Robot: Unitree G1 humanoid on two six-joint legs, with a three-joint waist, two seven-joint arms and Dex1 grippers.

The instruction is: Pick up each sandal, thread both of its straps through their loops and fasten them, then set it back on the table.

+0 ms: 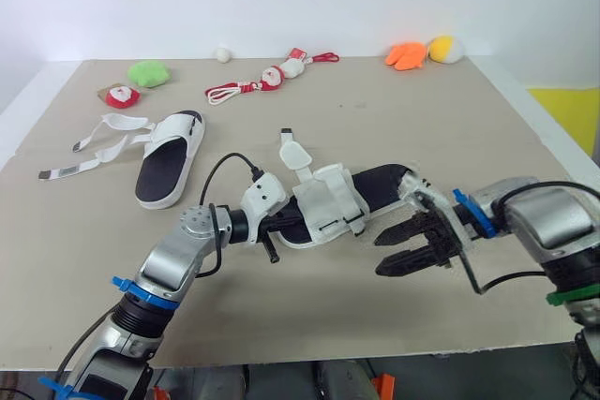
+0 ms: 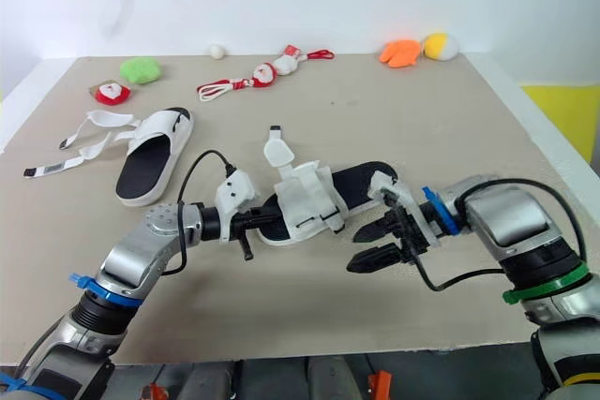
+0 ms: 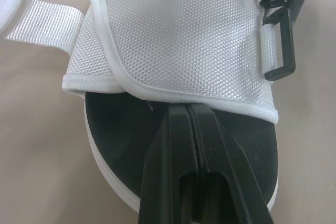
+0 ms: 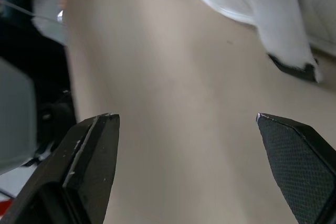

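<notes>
Sandal (image 1: pixel 328 201) crosswise, toe toward left

**White mesh and black footbeds on a tan table**

I'm looking at the near sandal (image 1: pixel 330 196): white upper in a fine dotted mesh, black footbed, white sole rim, black buckle (image 3: pixel 278 51). The far sandal (image 1: pixel 167 164) matches it, white straps over black. The table (image 1: pixel 375 119) is plain tan. Along the back I see a green plush (image 1: pixel 147 73), an orange plush (image 1: pixel 406 55), a yellow-and-white ball (image 1: pixel 443 49) and a red-and-white toy (image 1: pixel 272 77). My right gripper (image 4: pixel 186 116) is black, with cross-hatched pads (image 4: pixel 299 150).
</notes>
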